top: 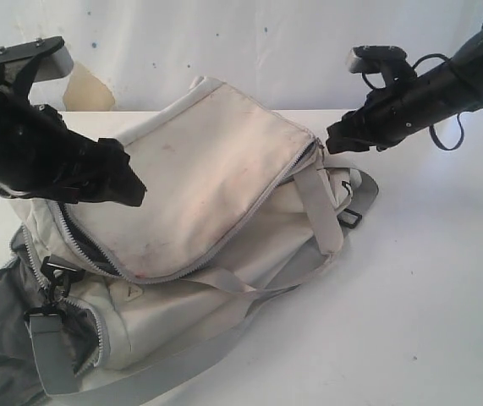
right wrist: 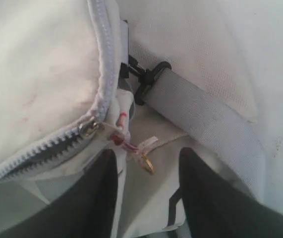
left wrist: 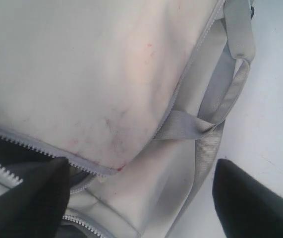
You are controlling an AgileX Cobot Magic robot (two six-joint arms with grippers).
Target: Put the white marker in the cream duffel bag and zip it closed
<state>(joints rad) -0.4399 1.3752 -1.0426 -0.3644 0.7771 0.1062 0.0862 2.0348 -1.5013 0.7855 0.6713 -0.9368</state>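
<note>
- The cream duffel bag (top: 207,169) lies across the table (top: 427,279) with its flap down. Its zipper (top: 262,210) runs from the far right end along the near edge to the left, where it gapes.
- The left gripper (left wrist: 140,203) hangs over the flap's near-left edge, jaws wide and empty.
- The right gripper (right wrist: 148,196) is at the bag's right end, jaws part-way apart and holding nothing.
- The zip slider (right wrist: 89,128) and its pull tag (right wrist: 131,145) sit just ahead of the right jaws, so the right arm is far nearer. Closing likely means drawing it leftward.
- The white marker shows in no view. It may be inside the bag, but I cannot tell.
</note>
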